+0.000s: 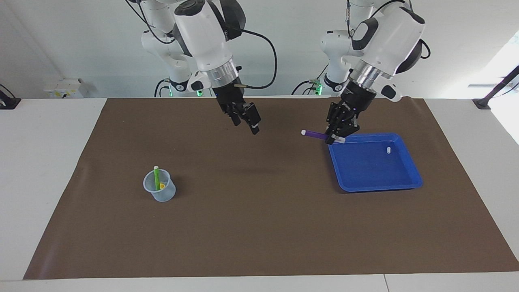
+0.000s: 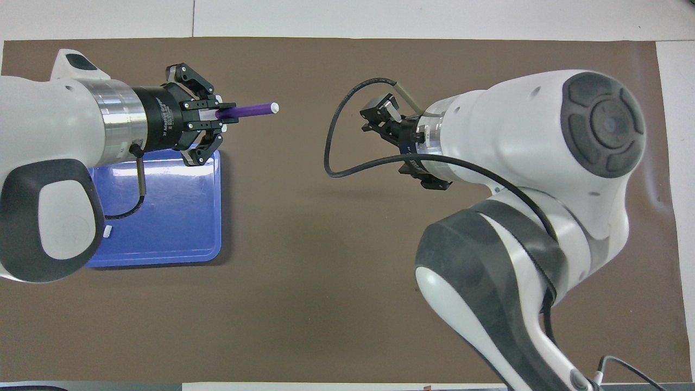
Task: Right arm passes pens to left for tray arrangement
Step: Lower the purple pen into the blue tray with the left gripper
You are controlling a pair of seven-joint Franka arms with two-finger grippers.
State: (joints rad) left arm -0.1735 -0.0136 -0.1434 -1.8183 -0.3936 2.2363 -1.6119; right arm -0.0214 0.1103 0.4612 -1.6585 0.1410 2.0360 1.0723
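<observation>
L gripper (image 1: 339, 136) was clamped on purple pen (image 1: 314, 134) at frame centre-right, above tray (image 1: 375, 184) rim, prob. for placing. R gripper (image 1: 247, 119), upper-centre, was apart, empty. Green & yellow pens waited in cup (image 1: 160, 190), lower left.

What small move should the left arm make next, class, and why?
Probably swing the purple pen over the tray and lower it. The left pincer grips the pen at the tray's edge, the right pincer hangs apart, empty, and the tray holds no pens.

White arms (image 1: 202, 36) (black cables (image 2: 347, 168))
</observation>
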